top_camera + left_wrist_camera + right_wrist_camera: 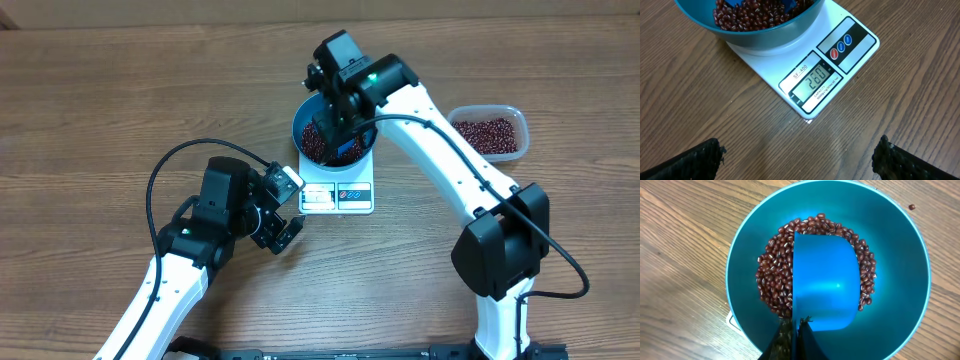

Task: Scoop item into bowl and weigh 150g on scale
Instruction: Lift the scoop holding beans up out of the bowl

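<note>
The blue bowl (300,128) stands on the white scale (340,197) and holds a heap of dark red beans (772,280). My right gripper (795,330) hangs over the bowl (900,280), shut on the thin handle of a small blue scoop (825,285). The scoop lies over the beans and shows a bare blue surface. My left gripper (800,160) is open above bare table just left of the scale (770,65), with nothing between its fingers (690,162). The scale's display (812,80) is lit and reads 260.
A clear plastic tub (490,132) with more beans stands to the right of the scale. One stray bean (911,207) lies on the wooden table beside the bowl. The right arm arches over the table's right half.
</note>
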`<state>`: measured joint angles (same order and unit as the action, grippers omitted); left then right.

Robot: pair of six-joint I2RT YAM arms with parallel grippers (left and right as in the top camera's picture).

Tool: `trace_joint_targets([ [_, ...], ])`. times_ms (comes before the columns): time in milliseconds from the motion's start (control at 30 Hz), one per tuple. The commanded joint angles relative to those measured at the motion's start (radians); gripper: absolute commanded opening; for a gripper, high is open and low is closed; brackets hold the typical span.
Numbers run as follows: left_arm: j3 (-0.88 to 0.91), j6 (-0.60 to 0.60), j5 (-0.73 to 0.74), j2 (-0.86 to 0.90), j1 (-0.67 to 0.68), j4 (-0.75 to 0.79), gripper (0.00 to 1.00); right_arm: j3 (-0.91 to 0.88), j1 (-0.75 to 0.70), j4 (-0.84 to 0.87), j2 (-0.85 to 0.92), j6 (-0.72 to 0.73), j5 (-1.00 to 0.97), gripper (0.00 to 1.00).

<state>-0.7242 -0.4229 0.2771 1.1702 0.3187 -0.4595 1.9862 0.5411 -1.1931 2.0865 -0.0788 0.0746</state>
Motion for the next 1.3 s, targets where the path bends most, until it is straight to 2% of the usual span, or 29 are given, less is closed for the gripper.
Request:
trace_joint_targets([
  [0, 0.005, -0.019, 0.001, 0.008, -0.004, 0.0, 1.0, -0.006, -0.026, 0.003, -0.003, 0.006, 0.096, 0.04],
  [500, 0.005, -0.019, 0.001, 0.008, -0.004, 0.0, 1.0, 0.012, -0.139, -0.022, -0.044, -0.021, 0.35, 0.04],
  [767, 0.005, -0.019, 0.001, 0.008, -0.004, 0.0, 1.0, 0.012, -0.245, -0.037, -0.096, -0.027, 0.527, 0.04],
  [1267, 0.005, -0.019, 0.001, 0.008, -0.004, 0.0, 0.99, 0.012, -0.33, -0.043, -0.18, -0.024, 0.559, 0.04],
])
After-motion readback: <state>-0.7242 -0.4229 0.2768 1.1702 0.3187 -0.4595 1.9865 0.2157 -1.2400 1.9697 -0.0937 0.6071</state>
